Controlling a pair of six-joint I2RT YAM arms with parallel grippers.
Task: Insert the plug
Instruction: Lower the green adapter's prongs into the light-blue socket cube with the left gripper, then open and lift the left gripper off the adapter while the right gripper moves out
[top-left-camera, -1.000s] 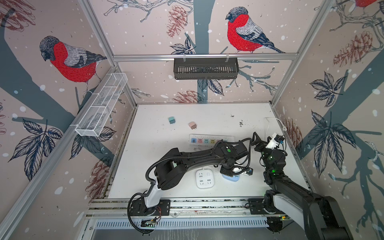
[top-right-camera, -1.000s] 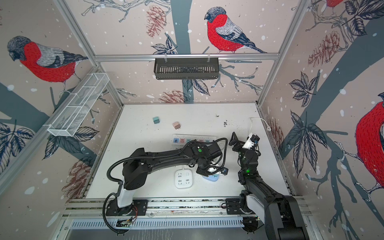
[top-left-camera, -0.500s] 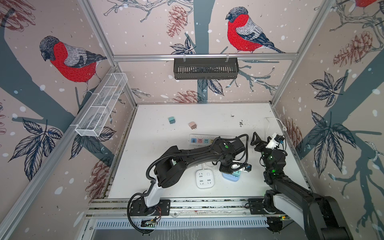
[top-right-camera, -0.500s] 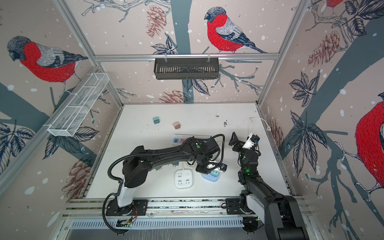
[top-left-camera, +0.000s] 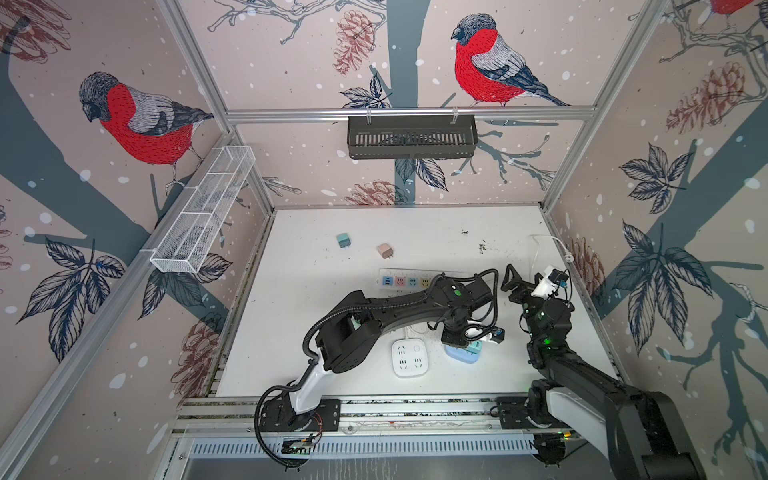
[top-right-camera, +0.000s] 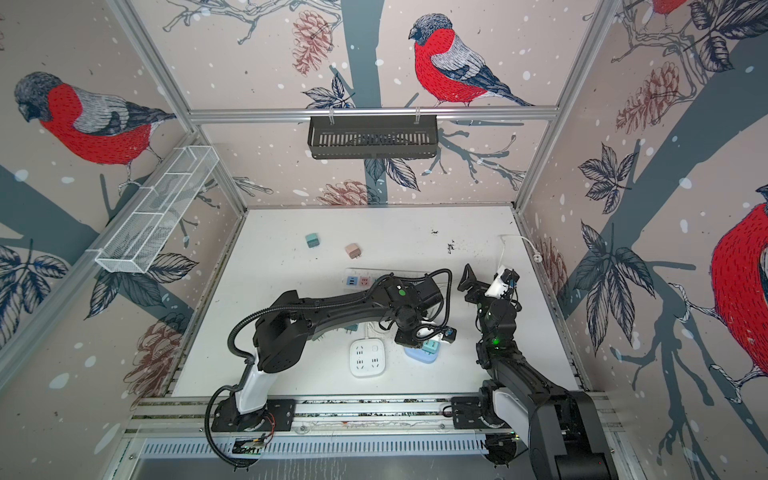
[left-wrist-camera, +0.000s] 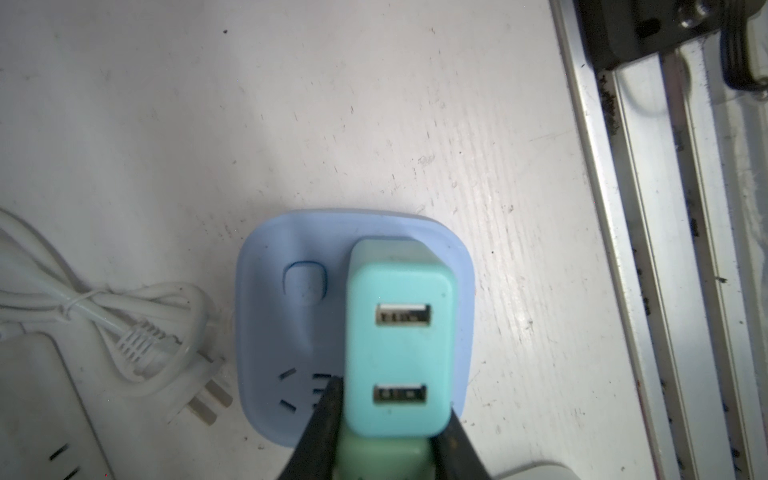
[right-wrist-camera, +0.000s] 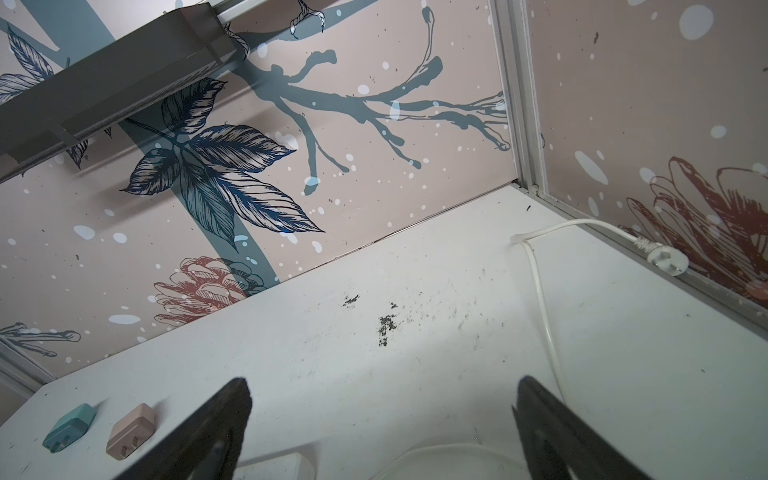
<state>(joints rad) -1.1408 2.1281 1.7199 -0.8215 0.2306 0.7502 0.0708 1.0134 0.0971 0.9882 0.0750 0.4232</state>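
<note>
The plug (left-wrist-camera: 399, 349) is a mint-green charger block with two USB ports facing the left wrist camera. My left gripper (left-wrist-camera: 390, 428) is shut on its sides, one black finger (left-wrist-camera: 324, 419) on either side. The plug stands over one half of the pale blue square socket (left-wrist-camera: 291, 332), beside the socket's button; its prongs are hidden beneath it. In both top views the plug (top-left-camera: 476, 347) (top-right-camera: 432, 347) and left gripper (top-left-camera: 465, 343) sit over the blue socket (top-left-camera: 459, 356) near the front. My right gripper (top-left-camera: 528, 282) (right-wrist-camera: 382, 386) is raised at the right, open and empty.
A white square socket (top-left-camera: 409, 357) lies just left of the blue one, with a coiled white cable (left-wrist-camera: 137, 332) between them. A white power strip (top-left-camera: 405, 281) lies behind the left arm. A teal charger (top-left-camera: 343, 240) and a pink charger (top-left-camera: 385, 250) lie farther back. A white cord (top-left-camera: 552, 245) runs along the right wall.
The left wrist has moved slightly lower over the blue socket, still holding the plug, which now shows more clearly. The right arm has not moved.
</note>
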